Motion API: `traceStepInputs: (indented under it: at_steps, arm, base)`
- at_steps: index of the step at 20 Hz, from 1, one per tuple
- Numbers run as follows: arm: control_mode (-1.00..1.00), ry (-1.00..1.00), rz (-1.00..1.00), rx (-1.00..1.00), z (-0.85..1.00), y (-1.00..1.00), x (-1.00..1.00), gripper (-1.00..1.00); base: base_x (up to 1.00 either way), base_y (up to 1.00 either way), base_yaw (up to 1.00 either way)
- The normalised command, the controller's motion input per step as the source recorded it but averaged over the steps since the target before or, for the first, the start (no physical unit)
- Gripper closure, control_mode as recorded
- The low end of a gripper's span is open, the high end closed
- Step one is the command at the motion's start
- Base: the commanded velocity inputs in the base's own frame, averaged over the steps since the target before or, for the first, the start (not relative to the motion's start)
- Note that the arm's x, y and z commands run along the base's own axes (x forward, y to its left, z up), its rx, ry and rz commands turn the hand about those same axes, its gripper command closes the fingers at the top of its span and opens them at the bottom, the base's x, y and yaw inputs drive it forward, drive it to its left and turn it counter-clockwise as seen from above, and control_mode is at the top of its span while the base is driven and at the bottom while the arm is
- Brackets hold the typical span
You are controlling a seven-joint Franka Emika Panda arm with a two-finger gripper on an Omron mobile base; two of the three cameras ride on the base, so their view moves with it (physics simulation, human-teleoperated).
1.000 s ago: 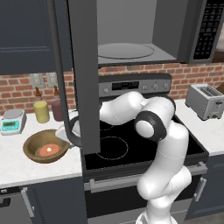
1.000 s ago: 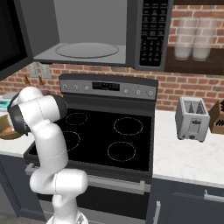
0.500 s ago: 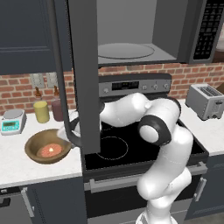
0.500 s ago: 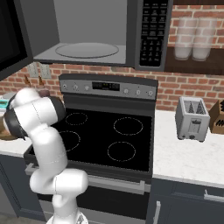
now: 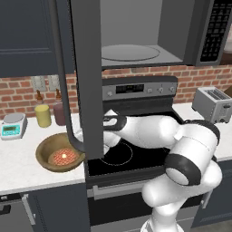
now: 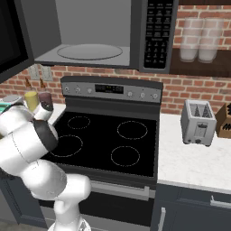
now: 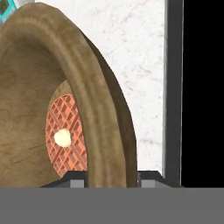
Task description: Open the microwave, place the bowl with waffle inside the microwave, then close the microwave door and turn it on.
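Squarely between gripper (image 7: 112, 176) fingertips: bowl (image 7: 98, 109) rim.

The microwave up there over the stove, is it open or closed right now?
Open. The microwave door is swung wide toward the camera, and the microwave shows its bare grey cavity and round turntable, with nothing on it.

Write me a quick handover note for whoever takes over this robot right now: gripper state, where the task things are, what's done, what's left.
Gripper: closed on the rim of the bowl, holding it.
Bowl: on the counter left of the stove, with the waffle inside.
Microwave: the microwave door is swung wide open, cavity ready.
Done: door opened.
Left: lift the bowl into the microwave, close the door, turn it on.
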Motion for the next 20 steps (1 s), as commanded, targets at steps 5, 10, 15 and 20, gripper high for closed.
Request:
traceStepInputs:
  at_steps: [5, 10, 15, 20]
  arm:
    - [-1.0, 0.0, 0.0, 0.0, 0.4, -0.63, -0.28, 1.0]
    - [-1.0, 0.0, 0.0, 0.0, 0.38, -0.61, -0.19, 1.0]
    - [-1.0, 0.0, 0.0, 0.0, 0.39, -0.63, -0.1, 1.0]
    - [-1.0, 0.0, 0.0, 0.0, 0.43, -0.68, -0.09, 1.0]
  base:
    - [0.0, 0.0, 0.0]
    - [0.0, 0.0, 0.0]
    - [0.0, 0.0, 0.0]
    - [0.0, 0.0, 0.0]
